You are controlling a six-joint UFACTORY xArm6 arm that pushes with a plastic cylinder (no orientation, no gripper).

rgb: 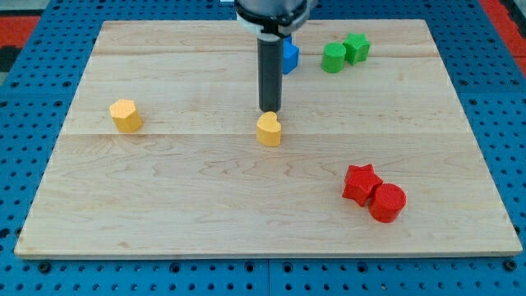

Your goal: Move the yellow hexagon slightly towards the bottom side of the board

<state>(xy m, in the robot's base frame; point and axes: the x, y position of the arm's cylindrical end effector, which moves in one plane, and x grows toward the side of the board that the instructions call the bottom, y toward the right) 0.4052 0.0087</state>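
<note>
The yellow hexagon point(125, 115) sits on the wooden board point(205, 189) at the view's left. My tip point(269, 111) is near the board's middle, far to the right of the hexagon. It stands just above a yellow heart-shaped block point(269, 130), at or nearly at its top edge.
A blue block point(289, 56) shows partly behind the rod near the view's top. A green cylinder point(334, 58) and a green star point(357, 48) touch at the top right. A red star point(361, 182) and a red cylinder point(387, 202) touch at the bottom right.
</note>
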